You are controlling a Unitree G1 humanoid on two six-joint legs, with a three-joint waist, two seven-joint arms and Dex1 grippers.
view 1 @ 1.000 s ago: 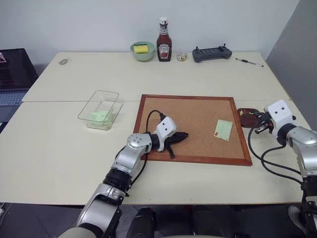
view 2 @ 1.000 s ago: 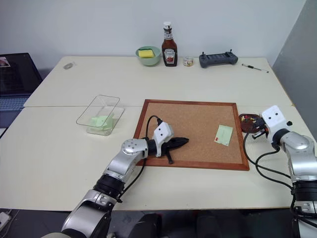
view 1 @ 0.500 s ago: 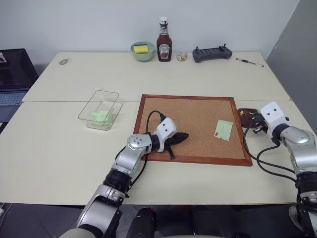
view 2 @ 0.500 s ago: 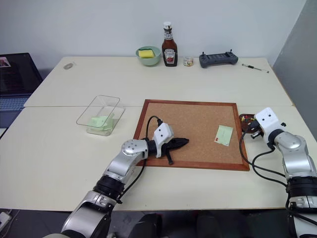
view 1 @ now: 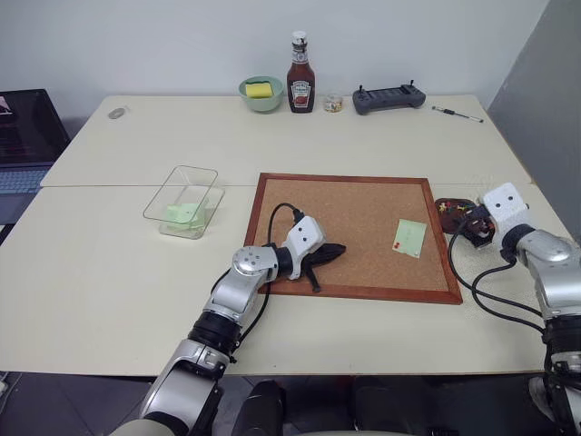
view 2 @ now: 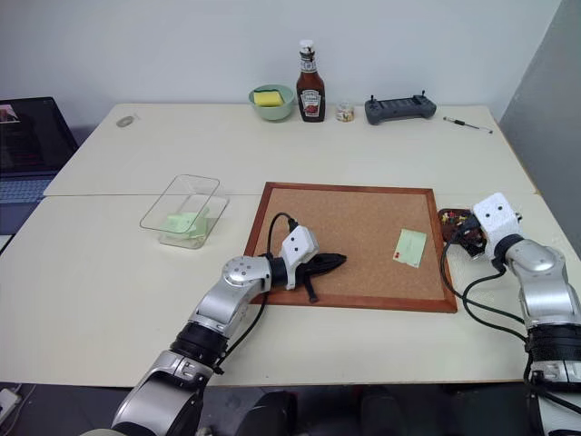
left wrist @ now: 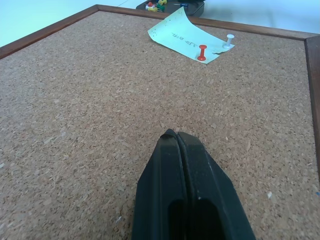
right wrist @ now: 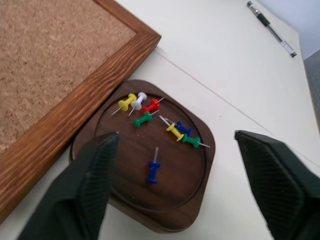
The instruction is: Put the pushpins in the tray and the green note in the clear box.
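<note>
Brown and shallow, the tray (right wrist: 150,220) sits on the table (view 1: 136,272) just beside the right edge of the corkboard (view 1: 345,218). Little pushpins (right wrist: 150,117) lie loose inside it: yellow, white, red, two green, another yellow and two blue ones. One blue pin (right wrist: 152,170) lies a bit apart from the rest, nearer the front of the dish. The right gripper (right wrist: 175,185) hangs just over the tray with its two black fingers spread wide, one on each side of the dish, and nothing between them. A green note (view 1: 409,237) is on the right part of the corkboard, with a red pin (left wrist: 202,52) stuck through it and a white pin (left wrist: 229,41) at its edge. One end of the paper curls up a little. The left gripper (left wrist: 176,137) rests low on the cork near the board's front edge, its fingers pressed tight together with nothing in them, pointing toward the note. Far off to the left on the table stands the clear box (view 1: 184,200), with a pale green slip (view 1: 182,213) already lying in it. At the back of the table are a green bowl (view 1: 260,93), a ketchup bottle (view 1: 300,74), a dark controller (view 1: 388,97) and a pen (view 1: 457,113).
</note>
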